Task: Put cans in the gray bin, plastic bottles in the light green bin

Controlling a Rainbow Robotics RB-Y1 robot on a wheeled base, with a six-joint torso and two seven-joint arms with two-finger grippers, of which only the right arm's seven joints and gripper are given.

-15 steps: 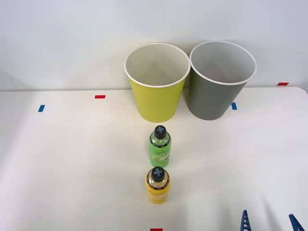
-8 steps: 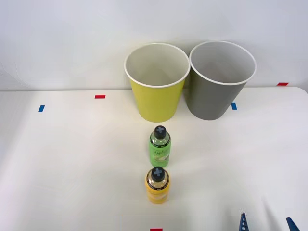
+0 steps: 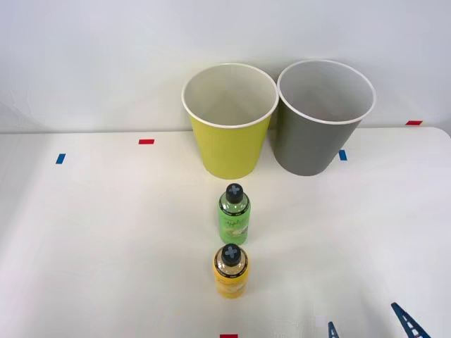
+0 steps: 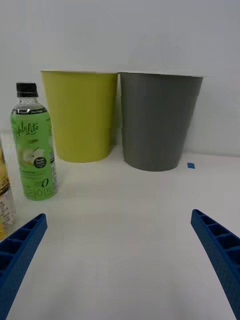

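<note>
Two plastic bottles stand upright on the white table. The green bottle is farther back, and the yellow-orange bottle stands in front of it. Behind them stand the light green bin and, to its right, the gray bin. Both bins look empty from above. My right gripper is open at the table's front right, low over the surface, with nothing between its fingers. It is to the right of the yellow-orange bottle and apart from it. No can is in sight.
Small red tape marks and blue tape marks dot the table. A white wall rises right behind the bins. Bare tabletop lies between my gripper and the bins.
My right gripper's fingertips have shifted left toward the bottles at the front edge of the front view. The bottles and bins have not moved.
</note>
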